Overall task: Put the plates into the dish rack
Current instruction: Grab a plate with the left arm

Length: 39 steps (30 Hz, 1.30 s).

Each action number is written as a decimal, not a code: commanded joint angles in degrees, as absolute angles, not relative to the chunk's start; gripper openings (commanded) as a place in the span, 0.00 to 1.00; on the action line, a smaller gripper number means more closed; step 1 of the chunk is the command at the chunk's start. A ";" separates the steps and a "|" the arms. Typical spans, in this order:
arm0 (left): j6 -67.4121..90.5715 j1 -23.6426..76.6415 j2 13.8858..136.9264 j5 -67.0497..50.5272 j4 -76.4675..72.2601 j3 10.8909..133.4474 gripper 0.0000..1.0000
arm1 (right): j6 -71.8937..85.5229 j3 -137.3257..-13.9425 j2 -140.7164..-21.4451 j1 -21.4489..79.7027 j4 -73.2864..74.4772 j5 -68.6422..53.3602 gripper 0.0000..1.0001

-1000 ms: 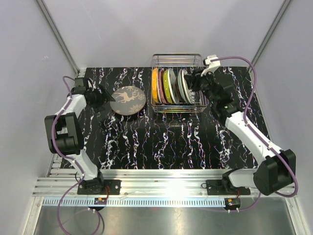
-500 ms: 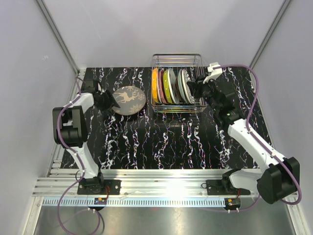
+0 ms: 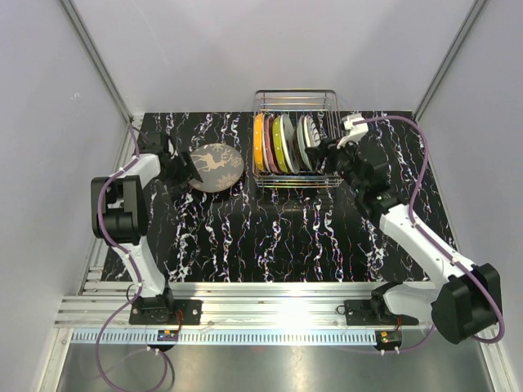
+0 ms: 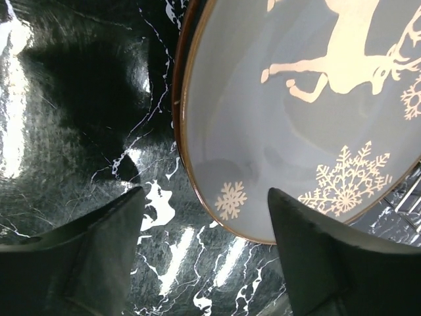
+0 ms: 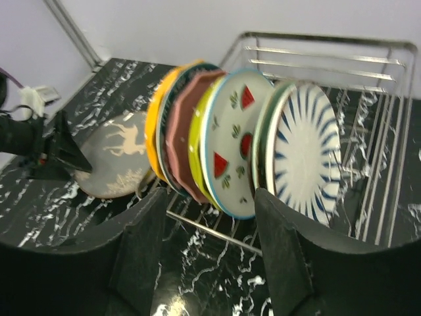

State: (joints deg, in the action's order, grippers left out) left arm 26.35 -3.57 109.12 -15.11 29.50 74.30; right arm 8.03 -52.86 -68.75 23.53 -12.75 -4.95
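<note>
Flat on table (image 3: 270, 237), just left of rack (image 3: 294, 96): one deer plate (image 3: 214, 167), not yet loaded. Left gripper (image 3: 188, 168) low at its left rim, fingers spread apart around the edge, nothing clamped; probably lining up an edge pinch. Upright in rack slots to save room: about seven plates (image 3: 282, 145), count blurred by overlap. Right gripper (image 3: 323, 151) beside rack's right side, fingers apart, empty.

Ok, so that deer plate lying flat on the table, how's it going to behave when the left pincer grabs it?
The deer plate looks rigid and glazed, so it likely won't flex but may slip in a grip. It lies flat on the glossy table, so a push would probably slide it, not tip it. Likely breakable if dropped.
</note>
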 commanded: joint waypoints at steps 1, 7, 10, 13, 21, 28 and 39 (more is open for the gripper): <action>25.66 -2.81 104.96 -12.04 27.60 74.28 0.80 | 9.40 -46.44 -64.53 23.82 -17.48 1.30 0.63; 26.45 -2.73 101.35 -10.38 25.84 72.69 0.80 | 13.44 -40.36 -59.16 21.81 -14.24 20.10 0.70; 26.89 -2.81 97.49 -9.93 24.70 71.20 0.80 | 16.96 -35.27 -57.22 14.87 -15.02 20.93 0.71; 27.16 -2.55 93.00 -9.93 23.21 69.61 0.80 | 17.58 -31.82 -56.86 7.40 -17.14 18.11 0.71; 26.72 -1.50 84.29 -9.84 21.10 67.50 0.80 | 16.70 -26.28 -65.89 -1.67 -29.43 15.29 0.72; 26.72 -1.05 80.86 -10.90 21.09 67.68 0.81 | 11.43 -24.88 -70.49 -2.11 -37.79 13.64 0.72; 27.25 -0.44 79.28 -13.53 20.74 67.76 0.81 | 4.14 -15.40 -76.35 -1.85 -57.18 12.82 0.78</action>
